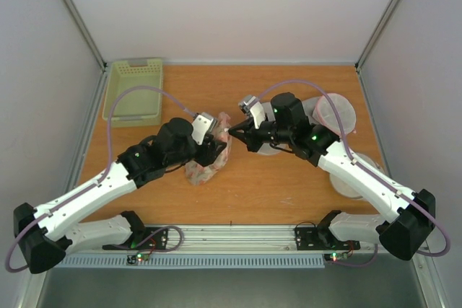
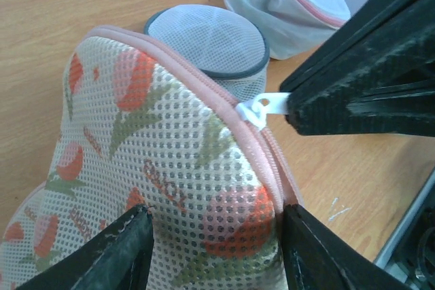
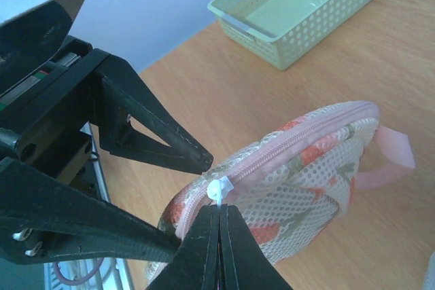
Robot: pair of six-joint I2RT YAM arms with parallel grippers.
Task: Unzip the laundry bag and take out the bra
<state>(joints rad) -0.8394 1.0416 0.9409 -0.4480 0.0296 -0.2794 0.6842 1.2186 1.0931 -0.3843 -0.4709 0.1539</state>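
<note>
**Above table centre: pouch on edge, held at zip pull, left gripper closing on it**

Between the two arms, the laundry bag [image 1: 203,170] is held on its edge above the table [image 1: 289,200], zipped seam uppermost. Its long axis runs near to far, with the far end leaning slightly to the right. The pink strap [image 3: 393,146] projects from that far end.

Left gripper [image 2: 216,212]: half open, closing on the pouch. One of its fingers [image 2: 119,252] is at each printed flank below the seam.

Right gripper [image 3: 221,207]: fingers fully together, pinching the white zip pull [image 3: 219,189]. It reaches in from the right, level with the seam, and the pull sits at its tips. From the pull to the strap end the zip reads as closed. The run on the other side of the pull cannot be judged.

Visibility:
- From above, the left gripper head covers the middle of the pouch. Only its near lobe and a little of the far end show.
- The left wrist view cuts off the near end at the lower edge of the frame.
- The right wrist view hides the near end behind the fingers.
- The contents cannot be made out through the mesh.
- The printed lettering is not legible.

Surroundings:
- A grey-rimmed mesh cylinder bag [image 2: 204,39] lies just beyond the pouch, and a pink-rimmed one [image 2: 299,5] lies behind that.
- A pale green basket [image 1: 133,90] sits at the far left, well apart.
</note>
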